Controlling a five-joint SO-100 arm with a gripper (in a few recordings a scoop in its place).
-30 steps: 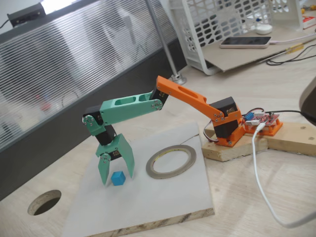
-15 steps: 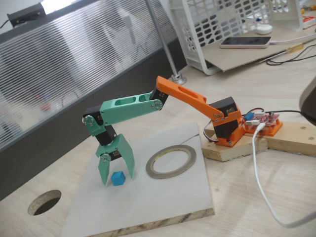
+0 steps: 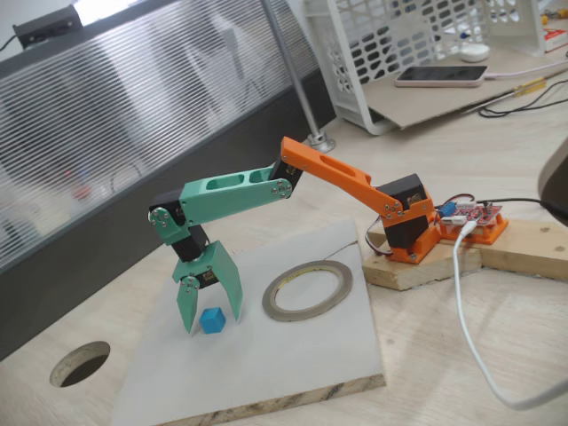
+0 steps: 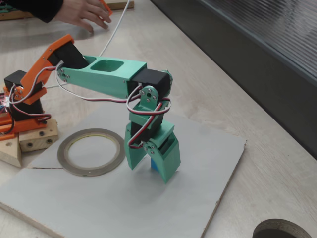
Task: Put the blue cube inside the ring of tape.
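The blue cube [image 3: 211,320] rests on the white board [image 3: 293,355], between the two green fingers of my gripper [image 3: 211,316]. The gripper points straight down, open, with its fingertips near the board on either side of the cube and a gap on each side. In the other fixed view the gripper [image 4: 149,172] hides most of the cube [image 4: 154,164], so just a blue sliver shows between the fingers. The ring of tape [image 3: 307,290] lies flat on the board just right of the gripper, and left of it in the other view [image 4: 90,172]. Nothing is inside the ring.
A dark round hole [image 3: 80,363] is cut in the table left of the board [image 4: 280,230]. The arm's orange base [image 3: 410,232] sits on wooden blocks, with a white cable [image 3: 466,311] beside it. A white basket [image 3: 399,44] stands behind. A person's hand [image 4: 81,14] shows at the top.
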